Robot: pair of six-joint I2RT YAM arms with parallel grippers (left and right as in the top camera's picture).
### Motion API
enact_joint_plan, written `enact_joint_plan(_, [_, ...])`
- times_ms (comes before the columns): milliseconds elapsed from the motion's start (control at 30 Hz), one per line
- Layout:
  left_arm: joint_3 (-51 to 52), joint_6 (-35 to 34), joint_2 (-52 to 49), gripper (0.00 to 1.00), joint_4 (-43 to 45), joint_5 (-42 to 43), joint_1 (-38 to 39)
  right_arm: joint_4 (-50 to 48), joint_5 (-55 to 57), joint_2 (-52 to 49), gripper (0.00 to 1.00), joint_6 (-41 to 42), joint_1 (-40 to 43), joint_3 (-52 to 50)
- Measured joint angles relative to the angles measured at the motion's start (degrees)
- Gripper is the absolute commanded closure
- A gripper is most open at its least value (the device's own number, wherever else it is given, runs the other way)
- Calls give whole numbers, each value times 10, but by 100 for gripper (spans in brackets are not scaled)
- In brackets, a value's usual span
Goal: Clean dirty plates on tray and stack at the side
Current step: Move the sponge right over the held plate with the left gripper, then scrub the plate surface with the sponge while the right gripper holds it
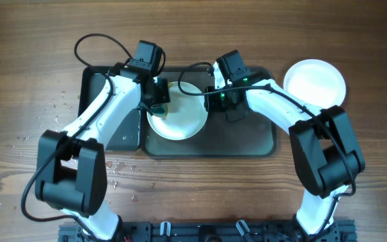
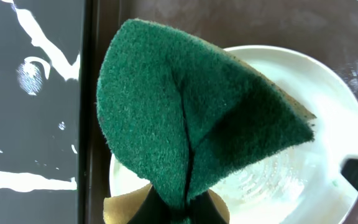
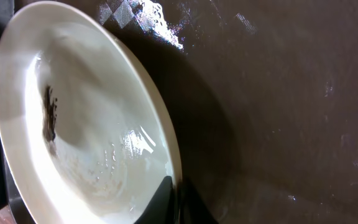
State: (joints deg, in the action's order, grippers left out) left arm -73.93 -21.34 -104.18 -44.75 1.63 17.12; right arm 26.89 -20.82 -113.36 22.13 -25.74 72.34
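A white plate [image 1: 180, 114] lies on the dark tray [image 1: 247, 141], left of its middle. My right gripper [image 1: 213, 101] is shut on the plate's right rim [image 3: 174, 168]; a small black smear [image 3: 50, 115] shows inside the plate. My left gripper [image 1: 158, 97] is shut on a green and yellow sponge [image 2: 185, 118], folded and held over the plate's left side [image 2: 328, 124]. A second white plate [image 1: 316, 82] sits on the wooden table to the right of the tray. A third plate is not in view.
A narrower glossy black tray [image 1: 109, 107] lies left of the large tray, its surface showing in the left wrist view [image 2: 30, 112]. Water drops [image 1: 59, 104] dot the wooden table at the left. Both arms cross over the trays.
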Motion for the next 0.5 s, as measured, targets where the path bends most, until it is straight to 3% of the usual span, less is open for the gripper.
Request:
enact_joint_plan(200, [0, -21, -10, 96, 1, 0, 1, 0, -2, 0, 72, -4, 0, 0])
enact_joint_plan(500, [0, -26, -10, 96, 2, 0, 9, -4, -2, 0, 73, -6, 0, 0])
